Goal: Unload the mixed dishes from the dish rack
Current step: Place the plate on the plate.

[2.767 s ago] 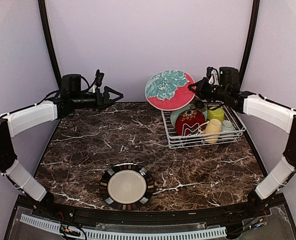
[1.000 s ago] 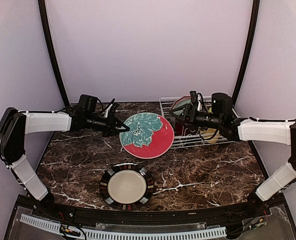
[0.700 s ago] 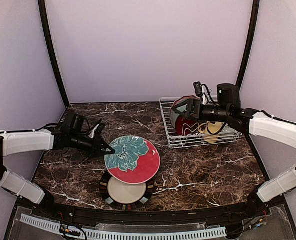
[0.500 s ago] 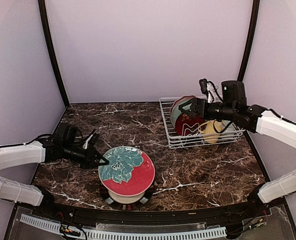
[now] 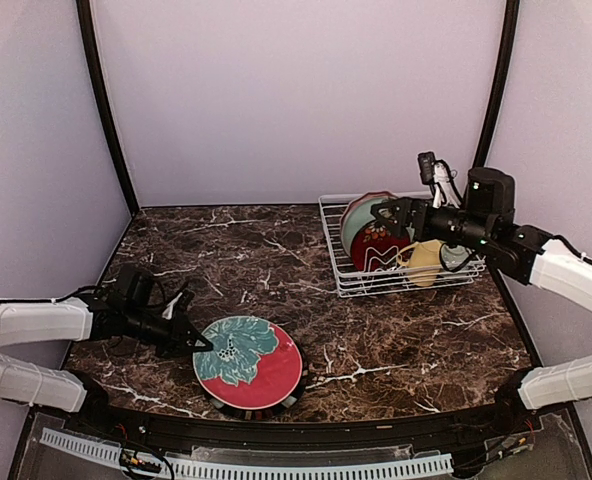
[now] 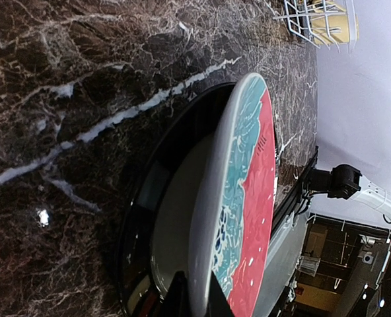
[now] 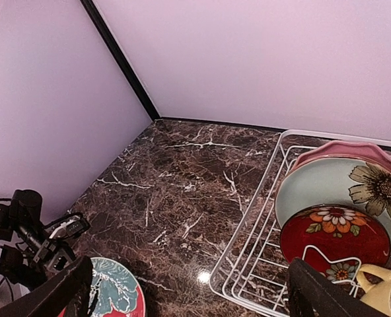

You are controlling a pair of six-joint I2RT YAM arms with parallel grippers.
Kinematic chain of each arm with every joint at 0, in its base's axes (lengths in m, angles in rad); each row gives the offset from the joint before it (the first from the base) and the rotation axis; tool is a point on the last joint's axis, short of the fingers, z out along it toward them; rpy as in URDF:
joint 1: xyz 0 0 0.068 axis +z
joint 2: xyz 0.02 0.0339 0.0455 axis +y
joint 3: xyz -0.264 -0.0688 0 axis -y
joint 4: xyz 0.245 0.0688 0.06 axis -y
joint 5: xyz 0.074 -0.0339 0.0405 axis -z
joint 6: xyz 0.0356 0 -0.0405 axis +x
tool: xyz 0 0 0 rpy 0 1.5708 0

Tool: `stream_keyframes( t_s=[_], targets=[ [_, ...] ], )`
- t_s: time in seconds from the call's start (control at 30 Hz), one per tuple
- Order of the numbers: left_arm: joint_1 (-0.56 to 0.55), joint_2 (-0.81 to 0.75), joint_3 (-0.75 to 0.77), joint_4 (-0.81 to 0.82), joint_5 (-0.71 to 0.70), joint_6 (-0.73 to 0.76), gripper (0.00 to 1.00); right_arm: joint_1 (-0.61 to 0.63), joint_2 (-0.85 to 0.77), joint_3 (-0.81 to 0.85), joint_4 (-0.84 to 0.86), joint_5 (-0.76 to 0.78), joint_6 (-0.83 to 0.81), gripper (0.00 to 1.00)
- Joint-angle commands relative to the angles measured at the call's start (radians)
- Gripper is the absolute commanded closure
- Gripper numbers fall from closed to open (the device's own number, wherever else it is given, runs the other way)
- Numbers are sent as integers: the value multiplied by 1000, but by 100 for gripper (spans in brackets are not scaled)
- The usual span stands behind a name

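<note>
My left gripper (image 5: 198,345) is shut on the left rim of the red plate with the teal flower (image 5: 251,362). That plate lies almost flat over the black-rimmed cream plate (image 5: 244,409) at the table's front. In the left wrist view the red plate (image 6: 248,198) tilts slightly above the cream plate (image 6: 172,211), with my left gripper (image 6: 199,300) pinching its edge. My right gripper (image 5: 391,213) hangs open and empty over the left end of the white wire dish rack (image 5: 348,285). The rack (image 7: 248,264) holds a pink scalloped plate (image 7: 341,148), a pale teal plate (image 7: 321,185), a red floral plate (image 7: 334,234) and a pale yellow mug (image 7: 387,290).
The dark marble table (image 5: 276,260) runs from the rack to the left wall. Lilac walls close in the back and both sides, with black poles (image 5: 101,100) in the corners. A black rail (image 5: 296,435) borders the near edge.
My left gripper has carried the red plate down and toward the front, lowering it onto the black-rimmed plate. My right gripper has drawn back to the right over the rack and stands open.
</note>
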Motion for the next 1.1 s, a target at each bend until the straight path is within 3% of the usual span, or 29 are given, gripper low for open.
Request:
stream_keyframes(
  t_s=[0.0,0.23,0.37,0.5,0.73,0.9,1.07],
  targets=[
    [-8,22,25,35,95,29,99,6,46,80,-115,87,4,1],
    [-8,80,33,-24,69,57,94,5,9,20,-73,161,-75,1],
    [-10,80,59,-123,-8,91,84,5,-25,-8,-62,204,-95,1],
    [-11,62,84,-215,-60,121,67,4,-47,-21,-63,218,-116,1],
    [-11,29,135,-298,-102,138,47,4,-54,-23,-78,221,-129,1],
    [-11,-16,202,-440,-224,176,32,4,-67,-34,-83,166,-172,1],
    [-11,-53,277,-474,-302,188,20,3,-66,-41,-93,177,-193,1]
  ],
)
